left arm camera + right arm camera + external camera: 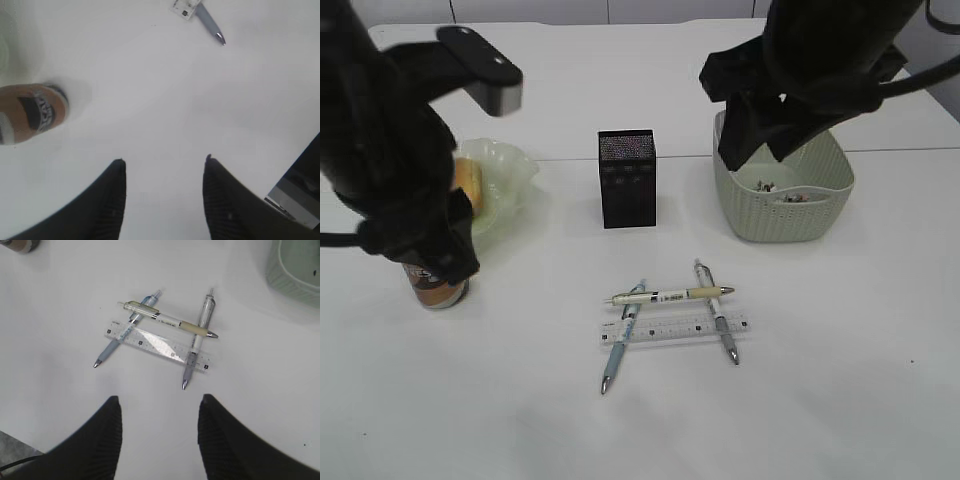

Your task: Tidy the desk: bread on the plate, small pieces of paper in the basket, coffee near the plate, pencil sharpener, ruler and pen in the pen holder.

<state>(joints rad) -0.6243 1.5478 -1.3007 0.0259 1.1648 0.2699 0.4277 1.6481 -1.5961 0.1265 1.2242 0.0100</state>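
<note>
White tabletop (840, 400), stationery step live. Three pens (167, 322) and ruler (157, 345) stacked centre frame; holder (627, 178) above them. Right pincer (159, 412) spread, empty, hovering above table. Left pincer (165, 167) spread, empty beside coffee (30, 112). Next, likely: descend, pinch top pen.

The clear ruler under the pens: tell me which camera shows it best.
The right wrist view. The ruler lies whole and close there, with two pens across it. The exterior view shows the ruler whole but small; the left wrist view catches only one end of the ruler at its top edge.
</note>
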